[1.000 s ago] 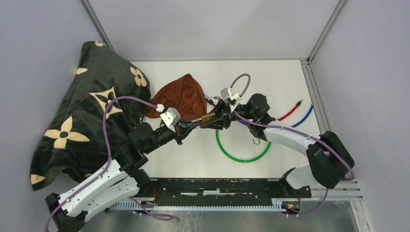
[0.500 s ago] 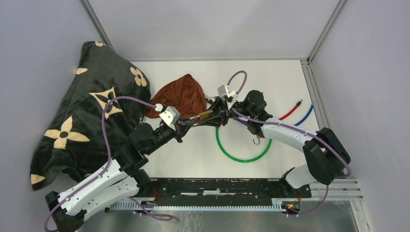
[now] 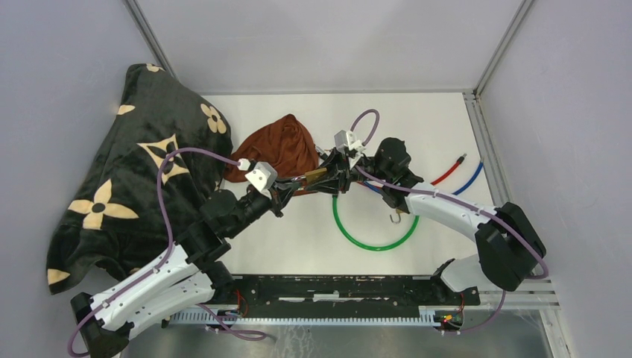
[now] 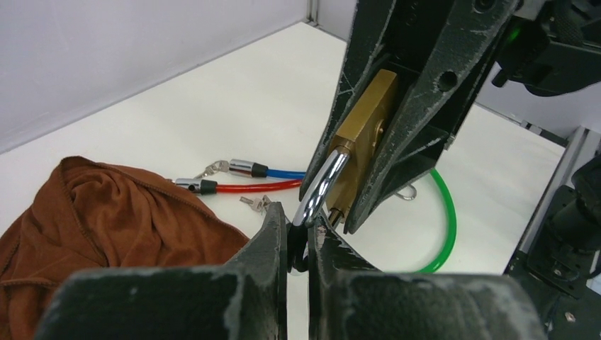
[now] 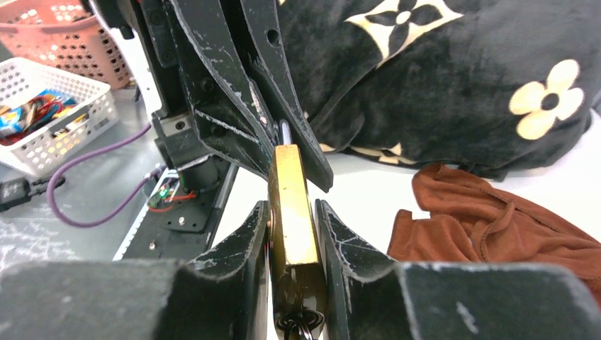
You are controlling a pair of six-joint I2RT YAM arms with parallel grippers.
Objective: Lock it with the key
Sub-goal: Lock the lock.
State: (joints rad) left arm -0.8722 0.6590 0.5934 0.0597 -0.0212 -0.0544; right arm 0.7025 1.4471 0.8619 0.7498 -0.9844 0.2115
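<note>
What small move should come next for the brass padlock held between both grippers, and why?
Probably the left gripper should press the silver shackle into the brass padlock body, which the right gripper clamps: the shackle's free end appears out of the body.

bright, even light; faint soft shadows on table (image 3: 440, 127); wrist views soft close-up; glare on shackle (image 4: 319, 188).

My left arm (image 3: 149, 287) and right arm (image 3: 447, 212) wear white shells over black joints; a purple cable (image 3: 167, 216) loops to each white wrist camera (image 3: 261, 177); black fingers (image 4: 418, 85) look scuffed, maybe chipped paint
</note>
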